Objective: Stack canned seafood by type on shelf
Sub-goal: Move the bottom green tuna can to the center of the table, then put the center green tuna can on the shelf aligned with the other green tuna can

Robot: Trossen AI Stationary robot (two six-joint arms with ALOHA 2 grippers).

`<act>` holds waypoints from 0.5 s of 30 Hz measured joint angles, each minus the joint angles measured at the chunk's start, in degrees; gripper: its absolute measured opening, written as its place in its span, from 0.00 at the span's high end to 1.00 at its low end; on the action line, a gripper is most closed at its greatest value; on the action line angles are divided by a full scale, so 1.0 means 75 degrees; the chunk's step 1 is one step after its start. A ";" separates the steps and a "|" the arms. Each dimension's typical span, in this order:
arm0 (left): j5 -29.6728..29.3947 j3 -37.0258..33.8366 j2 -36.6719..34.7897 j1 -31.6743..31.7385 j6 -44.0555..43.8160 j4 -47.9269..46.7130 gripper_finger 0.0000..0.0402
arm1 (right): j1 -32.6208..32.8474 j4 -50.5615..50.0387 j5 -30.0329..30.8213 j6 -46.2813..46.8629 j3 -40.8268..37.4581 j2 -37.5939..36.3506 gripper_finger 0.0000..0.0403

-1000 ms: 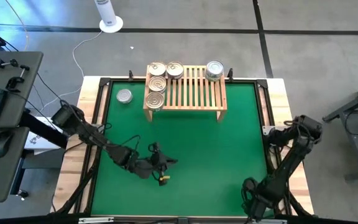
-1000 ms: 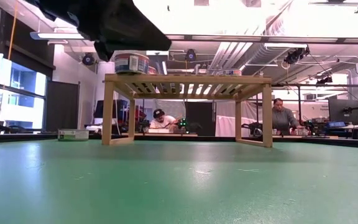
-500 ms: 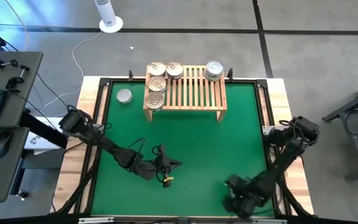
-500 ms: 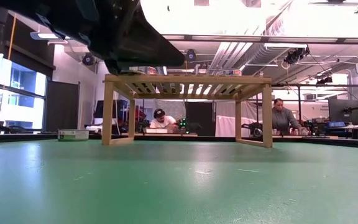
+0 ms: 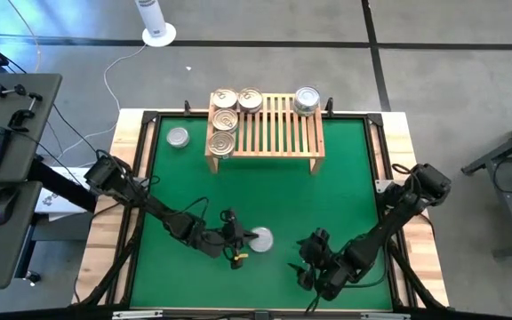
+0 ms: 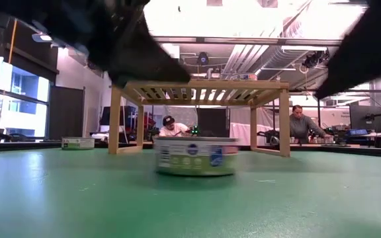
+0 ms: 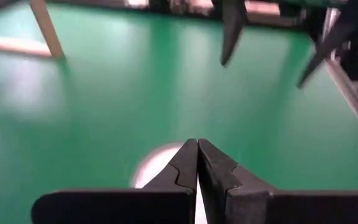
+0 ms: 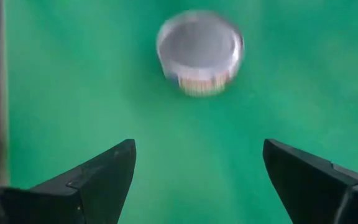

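A light-wood shelf (image 5: 278,129) stands at the far side of the mat — four gold-topped tins (image 5: 224,120) on its left end, a silver one (image 5: 307,100) at its far right corner. One silver tin (image 5: 178,137) sits beside the shelf, another (image 5: 260,238) upright near the front.

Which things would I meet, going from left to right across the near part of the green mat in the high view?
Left gripper, shut → silver-topped tin standing on the green mat → right gripper, open and empty.
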 joint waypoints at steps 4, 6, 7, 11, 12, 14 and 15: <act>0.0386 0.0000 0.0001 -0.0028 -0.0997 -0.1326 1.00 | -0.0055 0.1556 0.0037 -0.0569 -0.0996 0.0159 0.14; 0.0460 0.0000 0.0003 -0.0080 -0.1592 -0.1982 1.00 | -0.0170 0.2629 0.0142 -0.0908 -0.1518 0.0255 0.14; 0.0516 0.0000 0.0003 -0.0109 -0.1838 -0.2258 1.00 | -0.0258 0.3194 0.0174 -0.1177 -0.1769 0.0338 0.14; 0.0533 0.0026 -0.0020 -0.0275 -0.2790 -0.2834 1.00 | -0.0687 0.5578 0.0130 -0.2625 -0.2470 0.0822 0.14; 0.0516 0.0026 -0.0020 -0.0313 -0.2997 -0.2924 1.00 | -0.0818 0.6133 0.0042 -0.2963 -0.2570 0.0970 0.14; 0.0476 0.0026 -0.0024 -0.0385 -0.3328 -0.3072 1.00 | -0.1086 0.7037 -0.0191 -0.3543 -0.2676 0.1295 0.14; 0.0480 0.0026 -0.0030 -0.0412 -0.3474 -0.3161 1.00 | -0.1222 0.7277 -0.0280 -0.3765 -0.2681 0.1439 0.14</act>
